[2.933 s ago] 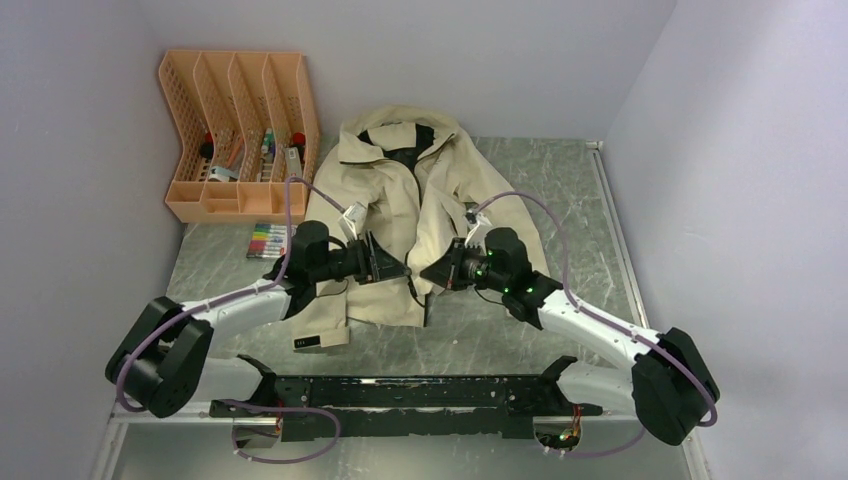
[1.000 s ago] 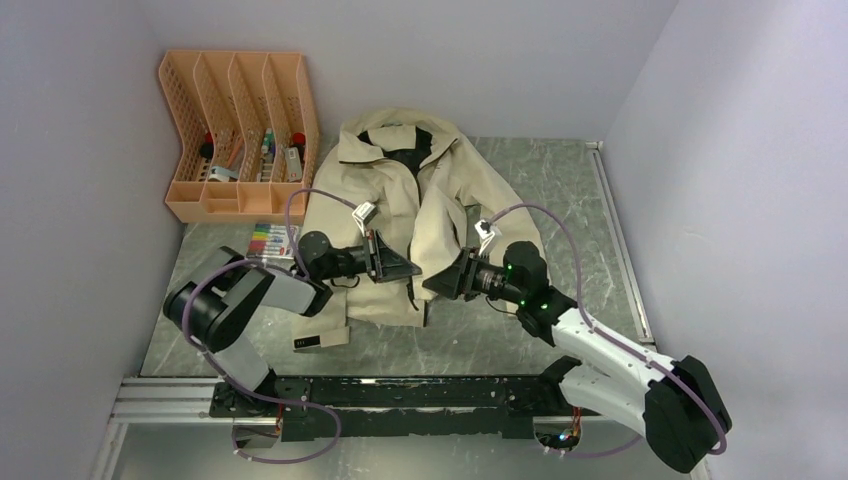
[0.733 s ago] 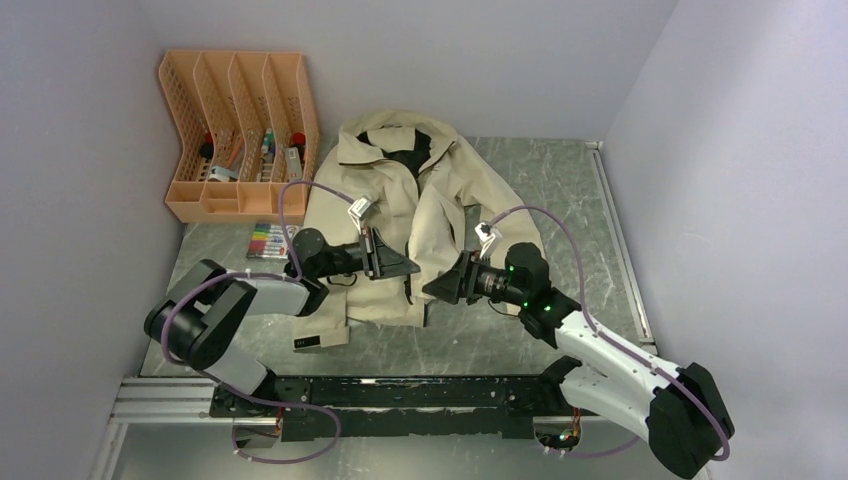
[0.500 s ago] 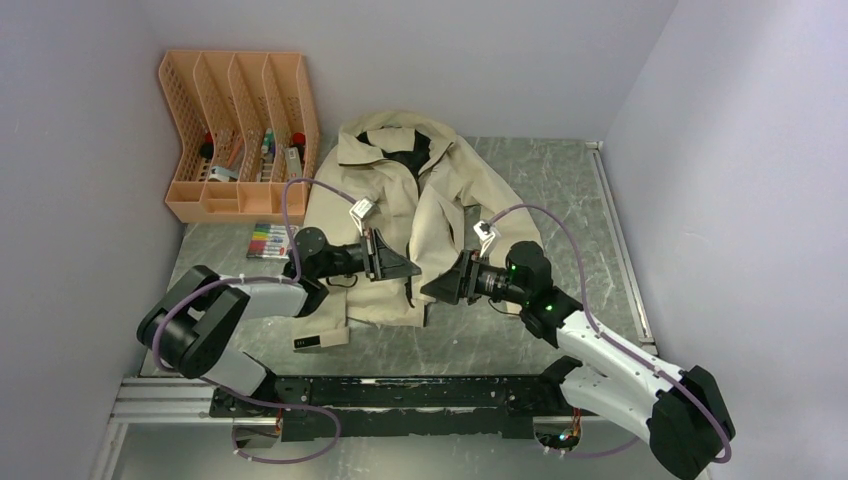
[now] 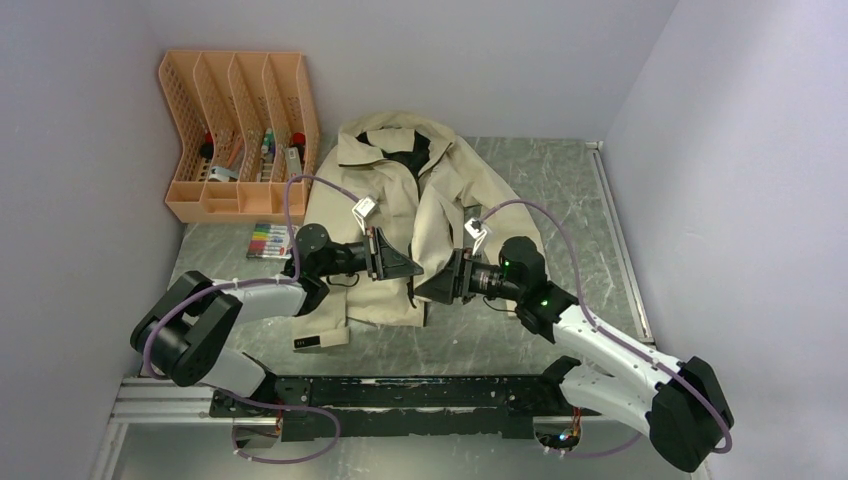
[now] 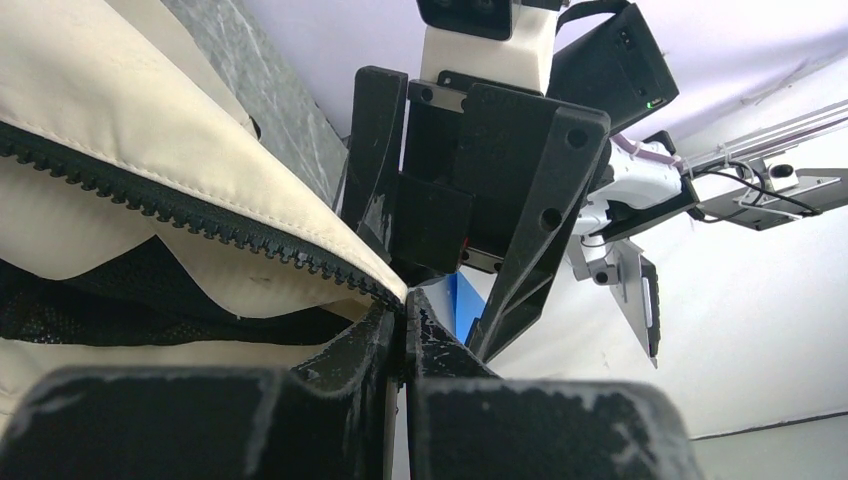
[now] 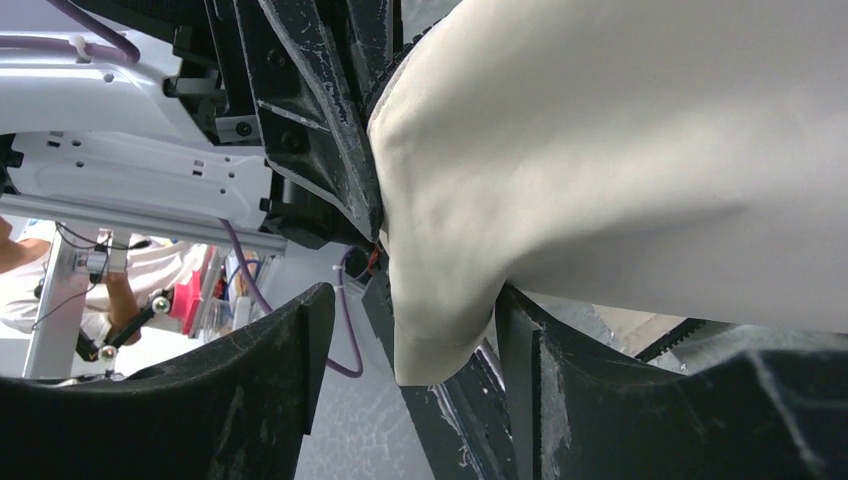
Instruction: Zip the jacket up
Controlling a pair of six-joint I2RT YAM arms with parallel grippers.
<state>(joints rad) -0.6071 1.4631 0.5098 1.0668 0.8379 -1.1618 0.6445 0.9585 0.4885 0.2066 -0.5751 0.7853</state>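
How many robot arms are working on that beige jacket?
2. The left arm reaches in from the near left, the right arm from the near right; both meet at the jacket's lower front edge. None seems hidden.

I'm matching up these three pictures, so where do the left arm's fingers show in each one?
Top external: left fingers at centre, on the jacket's lower front edge.
Left wrist: bottom centre, shut on the zipper edge.
Right wrist: upper left, black, against the cream fabric.
Shared landmark: the jacket's cream front edge that those fingers pinch.
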